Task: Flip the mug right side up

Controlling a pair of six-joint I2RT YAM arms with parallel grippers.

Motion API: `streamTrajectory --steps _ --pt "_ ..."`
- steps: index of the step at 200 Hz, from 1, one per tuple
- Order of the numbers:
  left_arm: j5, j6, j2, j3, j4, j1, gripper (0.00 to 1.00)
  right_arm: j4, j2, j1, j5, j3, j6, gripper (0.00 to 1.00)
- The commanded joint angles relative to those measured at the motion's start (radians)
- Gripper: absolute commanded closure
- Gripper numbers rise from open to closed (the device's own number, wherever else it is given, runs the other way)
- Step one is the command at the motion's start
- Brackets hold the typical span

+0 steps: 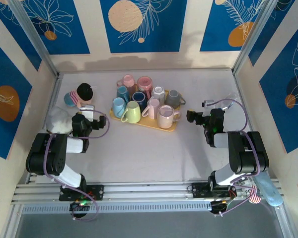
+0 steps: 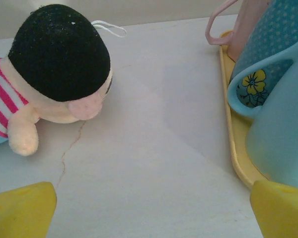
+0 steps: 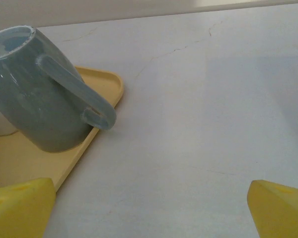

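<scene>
**Top external view: both hands open, mug on the tray not yet gripped**

A yellow tray (image 1: 145, 124) packed with mugs sits in the middle of the frame, on the pale counter (image 1: 149, 153). The left hand (image 1: 87, 112) hovers just beside the tray's left end. The right hand (image 1: 190, 117) faces its right end from a short way off. Both hands are wide open and hold nothing. In each wrist view the yellow fingertips (image 2: 20, 210) (image 3: 20, 208) sit in the lower corners, with bare counter between them.

The mug that needs turning seems to be the grey mug (image 1: 174, 98) at the right end of the tray. In the right wrist view the grey mug (image 3: 42, 96) fills the upper left. Its closed end looks to be on top and its handle points toward the tray's corner (image 3: 107, 82), so it probably stands on its rim. The right hand is lined up low and level with it, which suits a grab from the side.

In the left wrist view a light blue mug (image 2: 283, 139) sits at the right edge, on the tray's rim (image 2: 236, 148). A striped plush toy (image 2: 54, 64) lies on the counter at upper left, clear of the tray. Whether any other mug is upside down I cannot tell.

The likely next move is for the right hand to close in on the grey mug. The neighbouring mugs leave little room.
</scene>
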Motion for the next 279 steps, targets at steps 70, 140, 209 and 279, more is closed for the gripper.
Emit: streamTrajectory --steps 70,140,209,279 --pt "0.019 0.011 0.008 0.018 0.000 -0.003 0.00 0.029 0.003 0.003 0.018 0.002 0.006 0.01" --pt "0.020 0.009 0.009 0.021 -0.005 -0.003 0.00 0.029 0.003 0.002 0.015 0.002 0.006 0.01" --pt "-0.124 -0.030 -0.346 0.133 -0.452 -0.063 0.00 -0.546 -0.290 -0.009 -0.193 0.234 -0.028 0.19" --pt "0.320 -0.214 -0.353 0.606 -1.083 -0.079 0.00 -1.107 -0.386 0.050 -0.512 0.480 -0.346 0.33"
